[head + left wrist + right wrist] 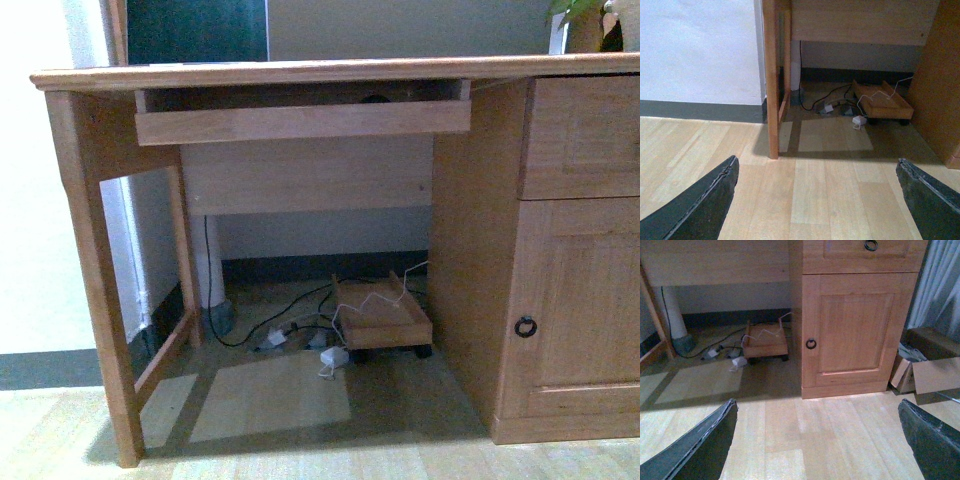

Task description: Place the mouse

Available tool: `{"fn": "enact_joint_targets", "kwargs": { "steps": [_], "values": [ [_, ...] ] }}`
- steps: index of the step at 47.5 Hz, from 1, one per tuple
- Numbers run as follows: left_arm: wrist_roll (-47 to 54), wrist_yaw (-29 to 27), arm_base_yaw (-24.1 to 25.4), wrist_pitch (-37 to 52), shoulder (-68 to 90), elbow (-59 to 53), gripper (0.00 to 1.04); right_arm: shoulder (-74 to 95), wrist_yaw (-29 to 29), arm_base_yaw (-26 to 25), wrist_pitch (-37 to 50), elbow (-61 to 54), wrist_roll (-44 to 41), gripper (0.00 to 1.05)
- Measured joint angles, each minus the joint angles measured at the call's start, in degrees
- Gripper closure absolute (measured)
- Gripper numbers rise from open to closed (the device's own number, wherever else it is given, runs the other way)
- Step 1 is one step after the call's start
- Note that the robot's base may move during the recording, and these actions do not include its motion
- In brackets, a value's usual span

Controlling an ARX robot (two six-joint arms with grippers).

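Mouse (375, 98): only a dark rounded sliver shows, far back in the pull-out tray (300, 122) of one desk (300, 72), well apart from both pincers. Left gripper (817, 162) and right gripper (816, 404) have jaws wide apart, low over the plank floor (830, 200). One wheeled wooden tray (380, 322) and cables (250, 330) lie under the desk.

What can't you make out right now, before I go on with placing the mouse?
- The mouse: not identifiable in any view. The front view shows only a dark hump behind the keyboard tray front board, too little to name.
- The desk top: seen edge-on in the front view, so anything low and flat on it is hidden.
- Both wrist views: the tray and desk top lie outside the frame.
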Motion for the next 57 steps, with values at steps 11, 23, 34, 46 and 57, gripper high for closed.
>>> {"fn": "enact_joint_targets", "kwargs": {
  "steps": [11,23,34,46,57],
  "values": [
    [0.0,0.0,0.0,0.0,0.0,0.0,0.08,0.0,0.0,0.0,-0.02,0.0,0.0,0.07],
    [0.0,0.0,0.0,0.0,0.0,0.0,0.08,0.0,0.0,0.0,0.0,0.0,0.0,0.07],
    [0.0,0.0,0.0,0.0,0.0,0.0,0.08,0.0,0.0,0.0,0.0,0.0,0.0,0.07],
    [0.0,0.0,0.0,0.0,0.0,0.0,0.08,0.0,0.0,0.0,0.0,0.0,0.0,0.07],
    [0.0,0.0,0.0,0.0,0.0,0.0,0.08,0.0,0.0,0.0,0.0,0.0,0.0,0.07]
  ]
}}
